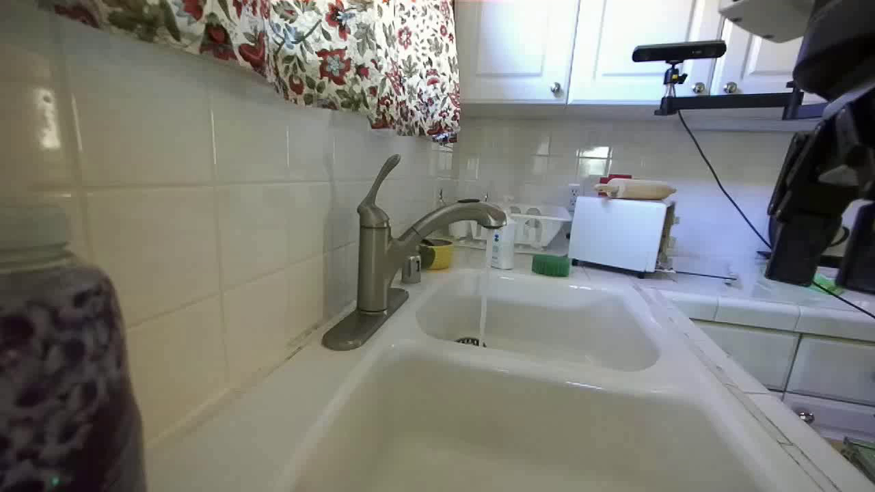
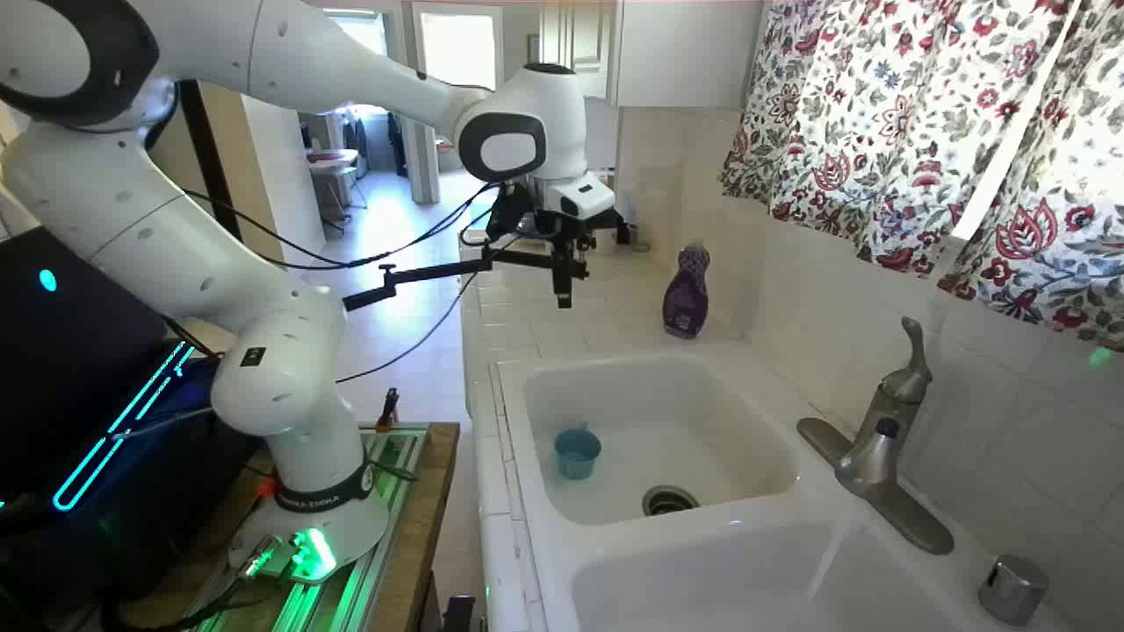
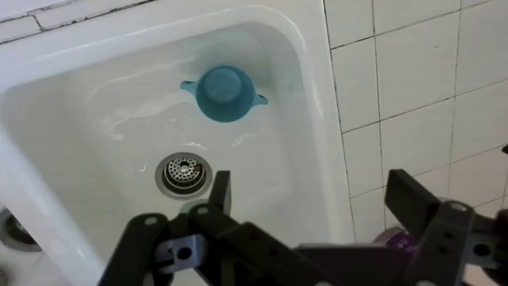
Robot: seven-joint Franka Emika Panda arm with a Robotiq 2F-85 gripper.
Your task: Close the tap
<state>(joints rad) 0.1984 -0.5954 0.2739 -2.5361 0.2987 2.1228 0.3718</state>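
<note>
Pincer (image 3: 309,183) spread wide; tap (image 1: 374,266) running into sink (image 1: 581,338).

On the tiled counter (image 2: 606,312) I see, in an exterior view, a purple bottle (image 2: 685,298), twelve o'clock from the sink (image 2: 685,527).

"What does the tap (image 1: 373,266) look like?"

"I see brushed grey metal: an upright cylindrical body on a long flat base (image 1: 348,333), a slim lever (image 1: 380,179) slanting up, a curved spout (image 1: 451,217)."

"Is it running?"

"Yes. In an exterior view, a thin stream of water (image 1: 485,294) falls into the sink's (image 1: 519,367) far basin (image 1: 567,324). The tap stands on the sink's rim, beside the tiled wall (image 1: 273,239)."
</note>
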